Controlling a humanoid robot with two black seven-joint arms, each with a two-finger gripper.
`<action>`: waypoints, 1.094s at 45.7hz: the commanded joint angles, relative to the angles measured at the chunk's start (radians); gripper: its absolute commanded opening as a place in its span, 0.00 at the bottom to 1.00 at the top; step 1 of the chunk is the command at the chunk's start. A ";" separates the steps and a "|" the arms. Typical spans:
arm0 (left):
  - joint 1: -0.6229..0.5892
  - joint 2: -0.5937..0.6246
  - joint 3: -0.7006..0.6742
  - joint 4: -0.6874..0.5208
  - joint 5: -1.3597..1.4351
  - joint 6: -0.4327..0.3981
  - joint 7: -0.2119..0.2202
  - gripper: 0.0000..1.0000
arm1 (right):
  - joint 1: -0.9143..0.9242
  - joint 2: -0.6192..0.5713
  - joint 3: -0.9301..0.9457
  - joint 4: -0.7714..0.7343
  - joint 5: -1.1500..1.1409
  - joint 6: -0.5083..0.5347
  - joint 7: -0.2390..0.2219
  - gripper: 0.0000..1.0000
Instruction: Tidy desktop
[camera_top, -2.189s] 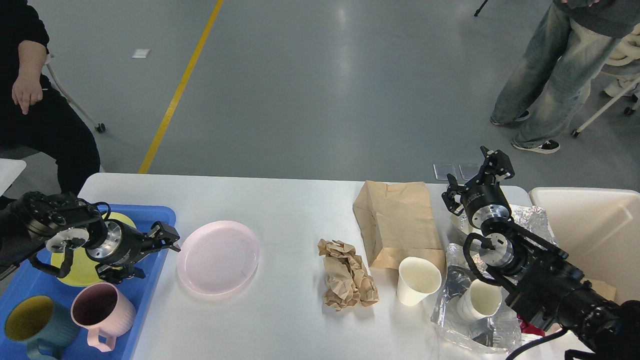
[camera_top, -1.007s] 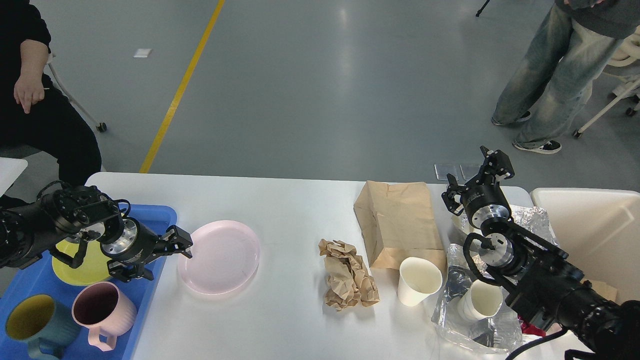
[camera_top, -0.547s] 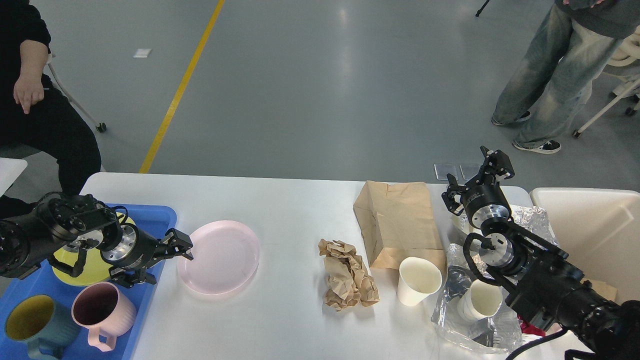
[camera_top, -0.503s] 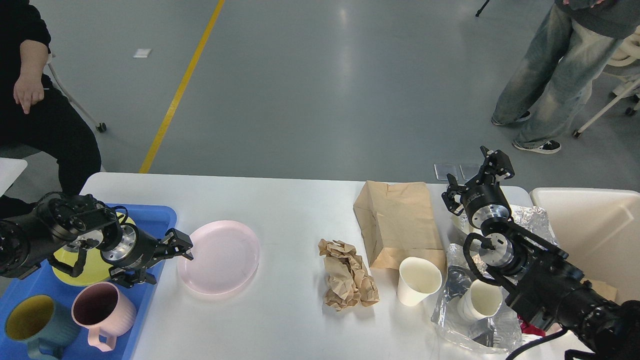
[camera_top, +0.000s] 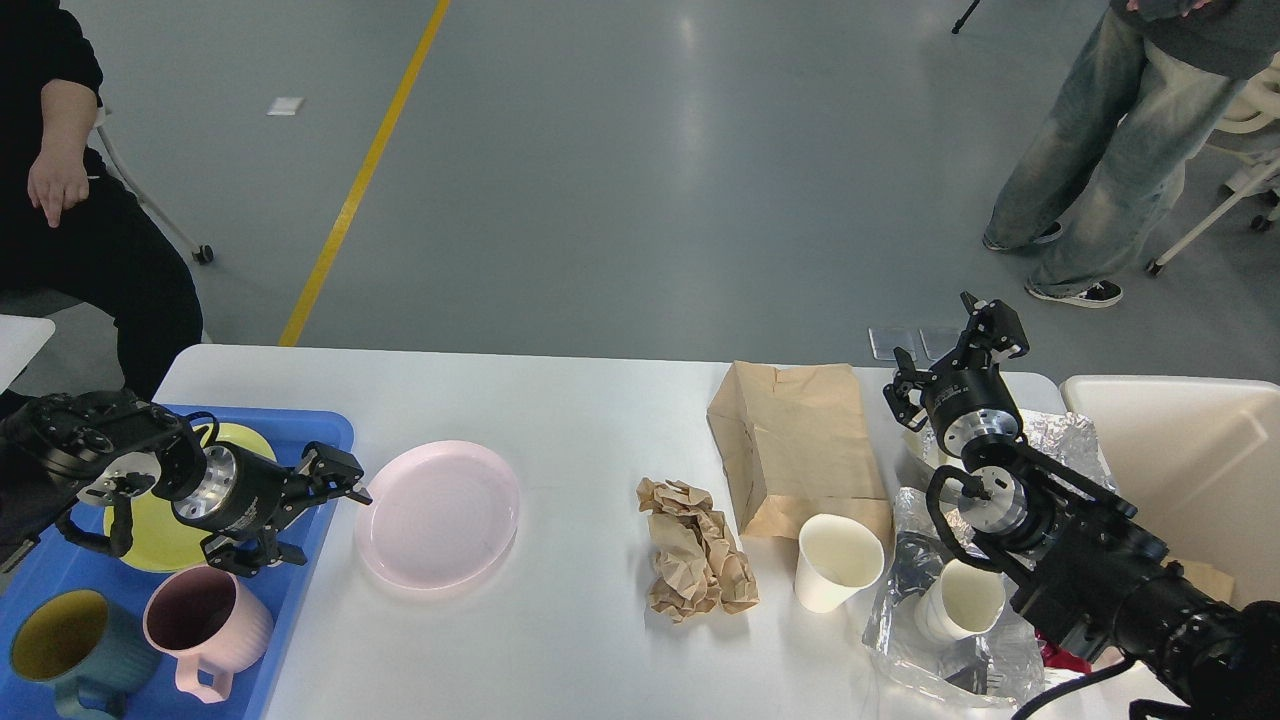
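The white desktop (camera_top: 580, 420) carries a pink plate (camera_top: 437, 512), a crumpled brown paper wad (camera_top: 695, 548), a flat brown paper bag (camera_top: 795, 445) and a white paper cup (camera_top: 835, 562). My left gripper (camera_top: 318, 518) is open and empty over the right rim of the blue tray (camera_top: 318, 430), just left of the pink plate and apart from it. At the right, my right gripper (camera_top: 948, 352) points away from me, open and empty, beside the bag's far right corner.
The blue tray holds a yellow plate (camera_top: 150, 525), a pink mug (camera_top: 205, 625) and a teal mug (camera_top: 60, 650). A second paper cup (camera_top: 960, 600) lies in clear plastic wrap; crumpled foil (camera_top: 1062, 435) lies behind. A cream bin (camera_top: 1180, 460) stands at far right. People are beyond the table.
My left gripper moved slightly right, then back left over the tray edge, still open. The right arm has not moved.
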 joint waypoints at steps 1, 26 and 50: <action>0.054 0.017 -0.089 0.028 0.003 0.001 0.000 0.95 | 0.001 0.000 0.000 0.000 0.000 0.000 0.000 1.00; 0.048 0.045 -0.108 0.023 0.005 -0.059 -0.001 0.95 | 0.001 0.000 0.000 0.000 0.000 0.000 0.000 1.00; -0.050 0.049 -0.013 0.029 0.006 -0.142 -0.003 0.96 | 0.001 0.000 0.000 0.000 0.000 0.000 0.000 1.00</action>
